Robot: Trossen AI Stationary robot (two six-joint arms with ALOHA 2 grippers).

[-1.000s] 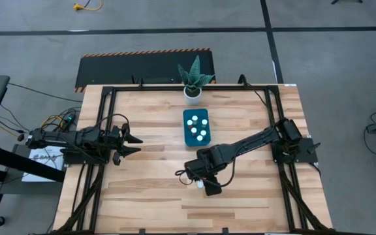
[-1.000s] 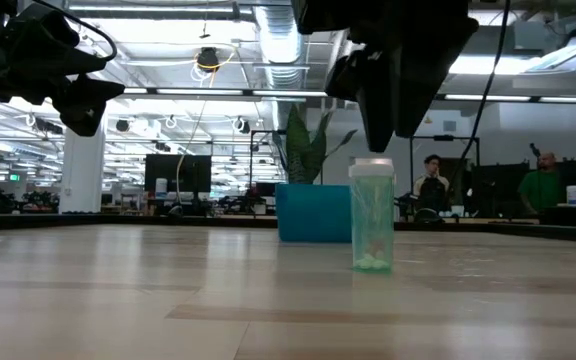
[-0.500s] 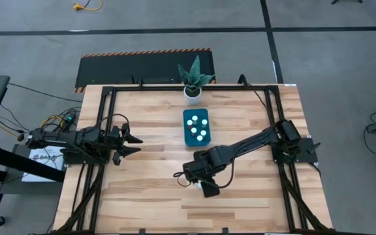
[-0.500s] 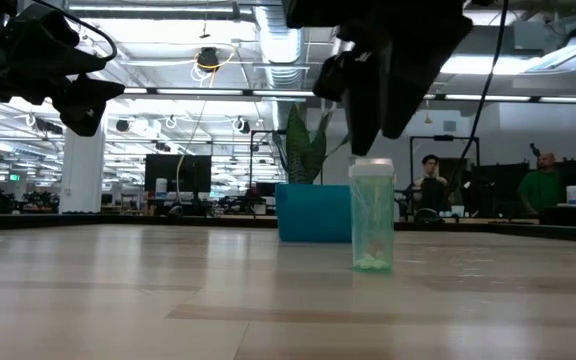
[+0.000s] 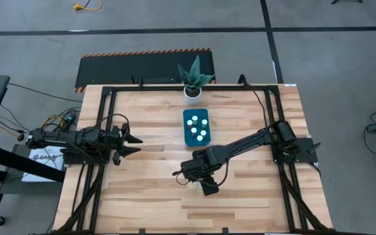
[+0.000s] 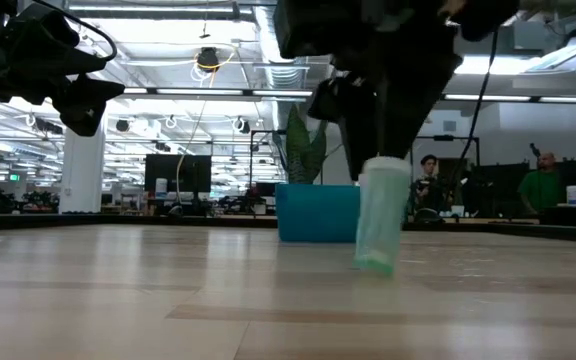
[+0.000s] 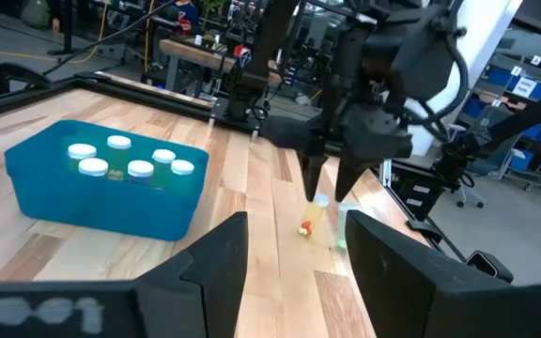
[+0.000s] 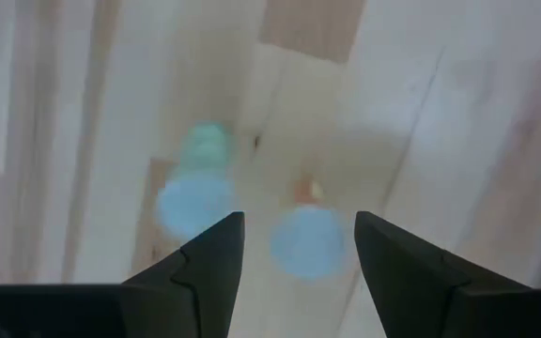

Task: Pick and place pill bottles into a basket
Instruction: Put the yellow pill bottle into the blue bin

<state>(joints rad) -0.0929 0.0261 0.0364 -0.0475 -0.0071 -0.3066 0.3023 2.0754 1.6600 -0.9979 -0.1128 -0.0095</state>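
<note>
Your right gripper hangs over the front middle of the table, pointing straight down, and its fingers stand apart, clamped on nothing that you can make out. Right beneath it the pill bottle leans over on its base, cap up against the fingertips as the low view has it; whether the fingers actually touch the cap, you cannot tell. Look down your right wrist camera and there are two blurred bottles on the wood, one lined up with the gap between the fingers, and a second bottle just off to one side of it. The basket sits a little farther back, in the middle of the table, well apart from that bottle, and it carries six capped bottles standing upright inside, white caps up. Behind the basket, at the far edge, stands the plant pot. Your left gripper waits over the left side of the table, raised off the wood, fingers spread and empty, aimed across at the basket and the right arm. Beyond the table, in the room, two people sit at desks
</note>
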